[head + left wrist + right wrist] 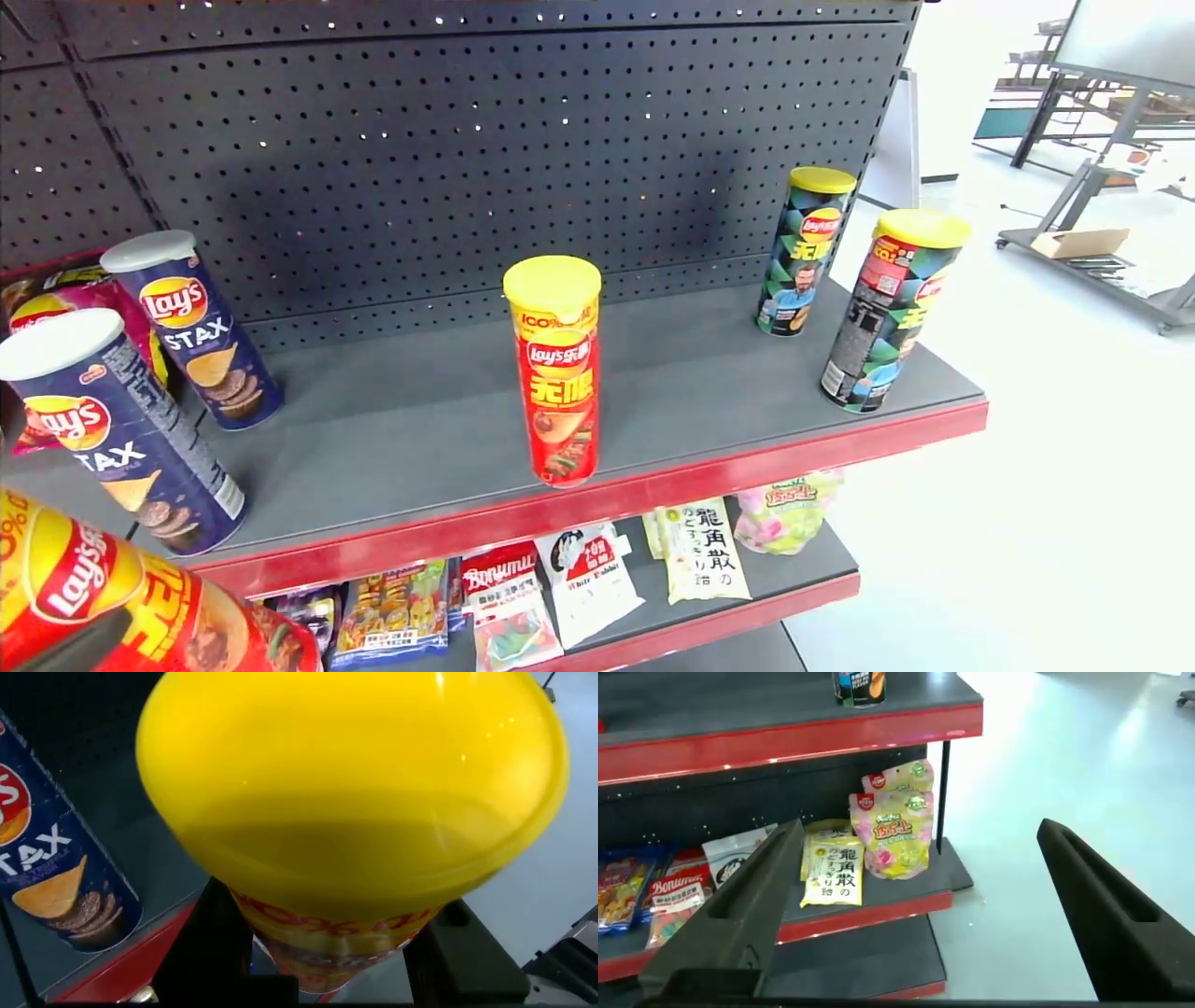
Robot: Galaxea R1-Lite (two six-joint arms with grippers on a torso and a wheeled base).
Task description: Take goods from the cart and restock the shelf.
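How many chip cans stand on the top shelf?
5. Left: front blue can, rear blue can. Front middle: red can. Right end: front dark can, rear dark can. The held red can is not counted; more may hide at left.

**Chip tubes on the upper shelf**

A red cardboard chip tube with a yellow plastic lid [557, 373] stands upright near the front of the grey metal shelf with a red lip [709, 471]. Two navy tubes with white lids [121, 429] stand at its left end, and two dark patterned tubes with yellow lids [892, 313] at its right end. A tilted red tube [112, 597] fills the near-left corner. Flat snack bags [597, 579] lie on the lower shelf [803, 583].
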